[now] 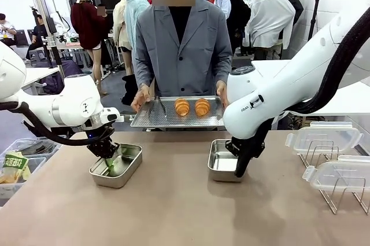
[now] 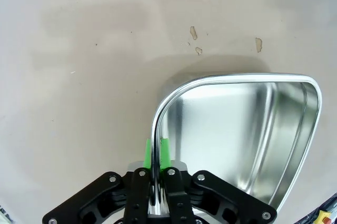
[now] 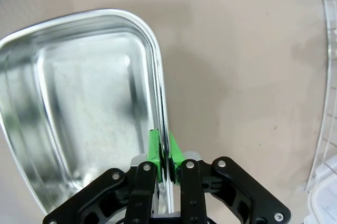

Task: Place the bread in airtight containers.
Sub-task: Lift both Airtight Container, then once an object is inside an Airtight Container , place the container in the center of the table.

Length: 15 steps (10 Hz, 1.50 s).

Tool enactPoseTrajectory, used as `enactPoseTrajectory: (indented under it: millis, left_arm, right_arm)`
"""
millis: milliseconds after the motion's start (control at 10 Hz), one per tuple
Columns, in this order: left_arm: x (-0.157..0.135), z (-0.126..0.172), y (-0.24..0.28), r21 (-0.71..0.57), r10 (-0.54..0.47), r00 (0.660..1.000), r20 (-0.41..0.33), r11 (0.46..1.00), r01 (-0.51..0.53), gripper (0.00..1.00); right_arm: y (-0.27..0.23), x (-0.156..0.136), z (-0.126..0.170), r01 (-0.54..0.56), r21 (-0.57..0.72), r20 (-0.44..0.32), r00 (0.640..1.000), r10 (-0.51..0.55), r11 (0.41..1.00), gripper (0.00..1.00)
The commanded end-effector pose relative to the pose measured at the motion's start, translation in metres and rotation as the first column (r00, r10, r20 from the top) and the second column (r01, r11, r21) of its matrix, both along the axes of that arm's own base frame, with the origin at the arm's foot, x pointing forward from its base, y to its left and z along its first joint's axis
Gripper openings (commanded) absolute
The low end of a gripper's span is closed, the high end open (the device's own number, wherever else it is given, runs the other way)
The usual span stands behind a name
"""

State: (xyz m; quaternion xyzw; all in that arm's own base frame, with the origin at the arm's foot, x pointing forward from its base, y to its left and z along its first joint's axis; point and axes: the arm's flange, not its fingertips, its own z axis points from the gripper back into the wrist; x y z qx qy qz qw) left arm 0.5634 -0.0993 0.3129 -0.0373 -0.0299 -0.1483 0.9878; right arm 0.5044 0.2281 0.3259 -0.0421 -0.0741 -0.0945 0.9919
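Two golden ridged rolls of bread (image 1: 192,107) lie side by side on a flat steel tray (image 1: 151,118) that a person holds at the far edge of the table. One empty steel airtight container (image 1: 128,168) sits at the left; my left gripper (image 1: 110,162) is shut on its rim (image 2: 156,129). The other empty container (image 1: 219,162) sits right of centre, and my right gripper (image 1: 240,171) is shut on its rim (image 3: 160,97). Green pads (image 3: 153,147) pinch the thin steel wall from both sides.
Two clear white-rimmed lids (image 1: 324,139) rest on a wire rack (image 1: 335,188) at the table's right edge. A bin with green packets (image 1: 14,168) sits beyond the left edge. Bare beige tabletop (image 1: 185,211) stretches across the front.
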Motion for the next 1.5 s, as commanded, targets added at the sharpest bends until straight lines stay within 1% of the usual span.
enactPoseTrajectory:
  millis: [0,700,800,900,1000,1100,1200,1300,1400]
  left_arm:
    - [0.001,0.0,0.0,0.002,-0.002,1.0,0.001,1.0,0.002,0.0]
    - [0.0,0.0,0.0,0.0,-0.001,1.0,0.0,1.0,0.001,0.0]
    - [-0.019,0.025,-0.012,-0.013,0.009,0.999,0.044,1.0,-0.008,0.0]
    - [-0.044,0.06,-0.025,0.019,0.023,0.991,0.131,0.999,-0.026,0.0]
    - [-0.063,0.091,-0.029,0.024,0.037,0.978,0.207,0.999,-0.043,0.0]
    - [-0.078,0.117,-0.026,-0.022,0.019,0.975,0.222,1.0,-0.014,0.0]
    - [-0.082,0.137,-0.021,-0.051,0.05,0.973,0.225,0.998,-0.039,0.0]
    - [-0.088,0.154,-0.019,-0.061,0.067,0.975,0.214,0.997,-0.055,0.0]
    - [-0.092,0.171,-0.017,-0.072,0.085,0.974,0.211,0.995,-0.071,0.0]
  right_arm:
    - [-0.001,0.0,-0.002,-0.012,0.011,0.015,1.0,0.011,1.0,0.0]
    - [-0.001,0.0,-0.002,-0.012,0.011,0.015,1.0,0.011,1.0,0.0]
    - [-0.001,0.0,-0.002,-0.012,0.011,0.015,1.0,0.011,1.0,0.0]
    - [0.0,0.0,0.0,-0.002,0.001,0.001,1.0,0.002,1.0,0.0]
    - [-0.013,-0.005,0.033,-0.007,0.02,0.031,0.999,0.007,1.0,0.0]
    - [-0.019,-0.005,0.061,-0.079,0.077,0.015,0.997,0.078,0.994,0.0]
    - [-0.019,0.005,0.083,-0.081,0.093,0.043,0.996,0.077,0.992,0.0]
    - [-0.018,0.01,0.104,-0.091,0.086,0.003,0.996,0.091,0.992,0.0]
    - [-0.017,0.016,0.129,-0.074,0.082,0.009,0.997,0.073,0.994,0.0]
